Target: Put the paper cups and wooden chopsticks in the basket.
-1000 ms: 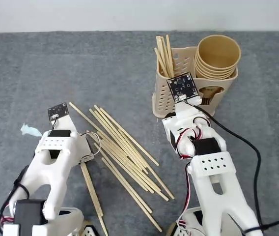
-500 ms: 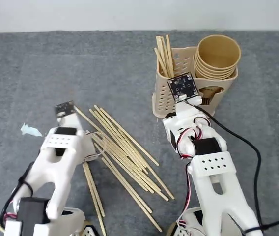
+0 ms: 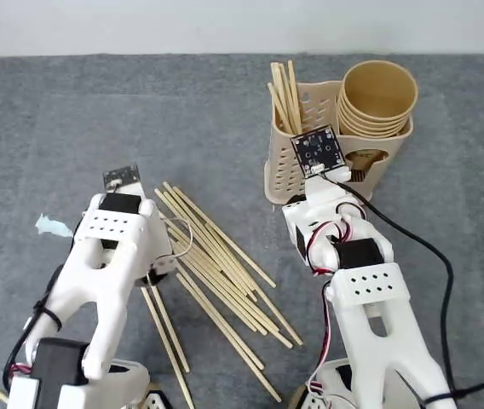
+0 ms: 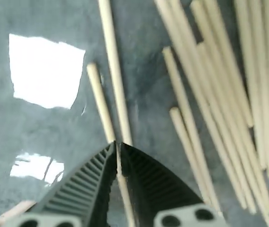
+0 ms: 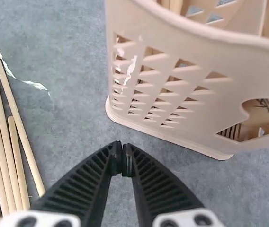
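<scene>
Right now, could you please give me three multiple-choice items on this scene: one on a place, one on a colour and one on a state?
1. Where are the paper cups?
A. Scattered on the floor. B. Stacked in the basket. C. Held by a person.
2. What colour is the table covering?
A. Grey. B. Red. C. Yellow.
3. How do the jaws of the left gripper stand?
A. Wide open. B. Shut on a chopstick. C. Shut on a cup.

Answers: 1 B, the stack stands in one compartment of the basket. 2 A, it is grey all over in the high view. 3 B, the left wrist view shows the stick pinched between them.
</scene>
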Robot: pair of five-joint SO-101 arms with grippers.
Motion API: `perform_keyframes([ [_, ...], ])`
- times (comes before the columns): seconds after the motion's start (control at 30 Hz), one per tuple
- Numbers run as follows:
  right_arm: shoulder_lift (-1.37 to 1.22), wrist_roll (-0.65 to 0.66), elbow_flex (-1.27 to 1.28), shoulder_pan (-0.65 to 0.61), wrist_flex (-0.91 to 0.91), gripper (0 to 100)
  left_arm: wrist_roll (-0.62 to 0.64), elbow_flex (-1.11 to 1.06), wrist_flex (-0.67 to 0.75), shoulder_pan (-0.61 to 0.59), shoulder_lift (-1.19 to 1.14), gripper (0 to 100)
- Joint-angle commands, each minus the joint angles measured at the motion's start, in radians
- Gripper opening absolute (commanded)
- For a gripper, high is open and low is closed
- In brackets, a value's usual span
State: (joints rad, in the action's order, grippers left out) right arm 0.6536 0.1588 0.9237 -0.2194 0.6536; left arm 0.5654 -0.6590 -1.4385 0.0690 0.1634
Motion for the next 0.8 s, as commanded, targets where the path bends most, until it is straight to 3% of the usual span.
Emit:
perform_keyframes([
  [0.0,0.03,-0.002,-0.008,0.008,-0.01,1.1,-0.015,0.045,-0.025,-0.057,0.017,2],
  [0.13,0.03,-0.002,-0.008,0.008,-0.01,1.1,-0.071,0.031,0.012,-0.146,0.008,3],
  [0.4,0.03,-0.002,-0.008,0.007,-0.01,1.1,-0.086,-0.051,0.089,-0.158,0.018,25],
  [0.77,0.03,-0.002,-0.008,0.007,-0.01,1.1,-0.109,-0.311,0.439,-0.16,0.015,19],
])
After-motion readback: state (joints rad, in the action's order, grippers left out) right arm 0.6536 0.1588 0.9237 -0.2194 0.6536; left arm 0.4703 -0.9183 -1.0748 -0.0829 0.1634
